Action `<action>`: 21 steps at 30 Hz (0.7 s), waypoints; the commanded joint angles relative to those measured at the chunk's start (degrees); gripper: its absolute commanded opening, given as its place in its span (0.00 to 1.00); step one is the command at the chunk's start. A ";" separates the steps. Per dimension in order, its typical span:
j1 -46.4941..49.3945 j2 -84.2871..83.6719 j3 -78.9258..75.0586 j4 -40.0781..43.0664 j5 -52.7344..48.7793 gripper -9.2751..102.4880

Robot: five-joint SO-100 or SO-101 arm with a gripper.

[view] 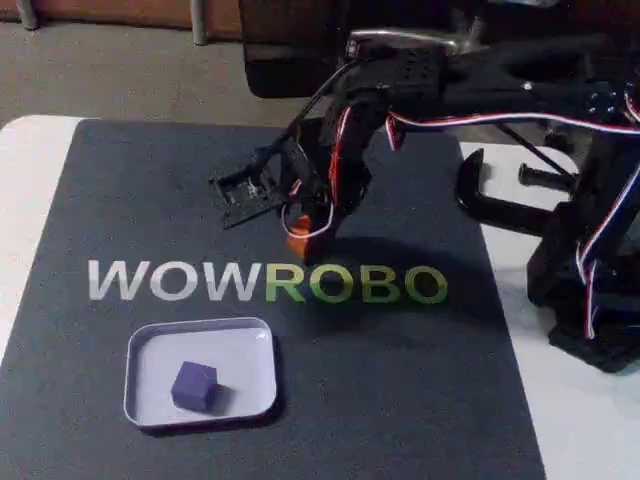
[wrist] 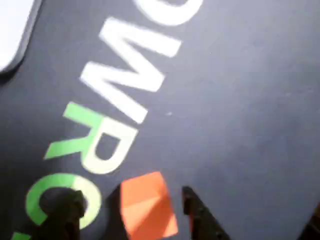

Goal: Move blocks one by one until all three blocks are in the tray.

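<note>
The orange block [view: 299, 243] sits on the dark mat just above the green "R" of the lettering. My gripper [view: 300, 232] hangs right over it. In the wrist view the orange block [wrist: 148, 206] lies between the two dark fingers [wrist: 196, 212] of the gripper [wrist: 131, 195], with a gap showing on its left side; the jaws look open around it. The purple block [view: 195, 385] rests inside the tray [view: 200, 325] at the front left of the mat. A pale rounded corner of the tray [wrist: 11, 35] shows at the top left of the wrist view.
The dark mat [view: 400, 380] with the WOWROBO lettering [view: 265, 283] covers most of the white table. The arm's base and a black clamp [view: 500, 205] stand at the right. Bare mat lies between the gripper and the tray.
</note>
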 commanded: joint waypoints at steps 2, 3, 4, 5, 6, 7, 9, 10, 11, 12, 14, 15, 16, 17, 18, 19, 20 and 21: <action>0.97 0.62 -2.90 0.18 -0.26 0.28; 1.23 0.70 -2.81 0.18 -0.70 0.28; 1.41 0.79 -2.72 0.18 -1.23 0.28; 1.67 1.05 -2.46 0.18 -1.93 0.28; 1.93 1.14 -2.29 0.26 -2.90 0.28; 2.11 1.14 -2.29 0.26 -3.25 0.28; 2.46 1.14 -2.11 0.26 -4.57 0.28; 2.64 1.14 -2.02 0.26 -5.27 0.28; 2.72 1.14 -1.93 0.26 -5.80 0.28; 2.81 1.14 -1.76 0.26 -6.24 0.28; 3.08 0.97 -1.58 0.26 -7.12 0.28; 3.16 0.79 -1.49 0.26 -7.65 0.28; 3.43 0.70 -1.32 0.26 -8.17 0.28; 3.69 0.53 -1.14 0.18 -8.88 0.28; 4.04 0.44 -0.79 -0.09 -9.84 0.28; 4.39 0.18 -0.53 -0.18 -10.46 0.28; 4.66 -0.18 -0.35 -0.26 -10.90 0.28; 4.83 -0.35 -0.35 -0.26 -11.07 0.28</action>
